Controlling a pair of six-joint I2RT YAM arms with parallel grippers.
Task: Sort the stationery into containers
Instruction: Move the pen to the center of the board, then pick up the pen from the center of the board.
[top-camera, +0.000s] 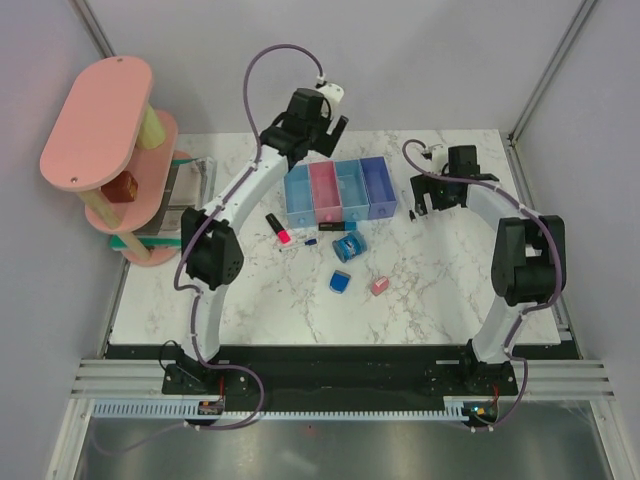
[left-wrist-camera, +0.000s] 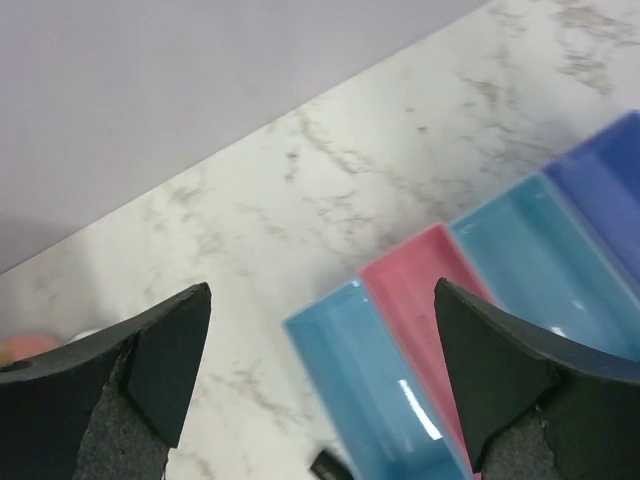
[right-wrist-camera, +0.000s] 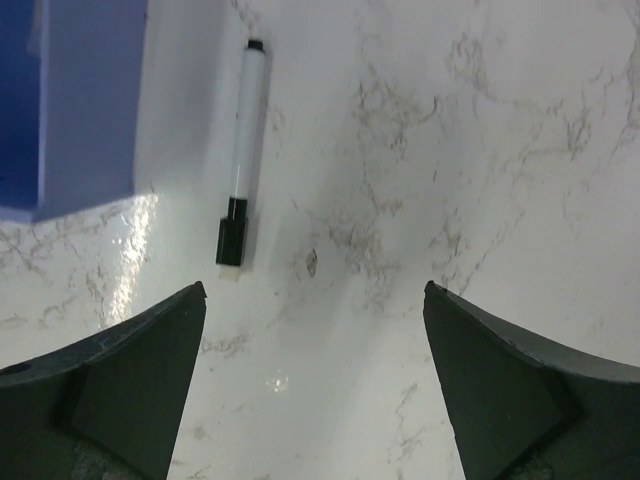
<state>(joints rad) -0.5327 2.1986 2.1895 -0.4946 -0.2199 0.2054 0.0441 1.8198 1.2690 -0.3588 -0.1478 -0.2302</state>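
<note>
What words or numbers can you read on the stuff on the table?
None: no word, number or sign can be read in any view.
The thin pen has a plain white barrel with no print showing.
The bins are plain coloured plastic, with no labels.
The round blue roll has a dark patch on it that is too small to read, if it is writing at all.
</note>
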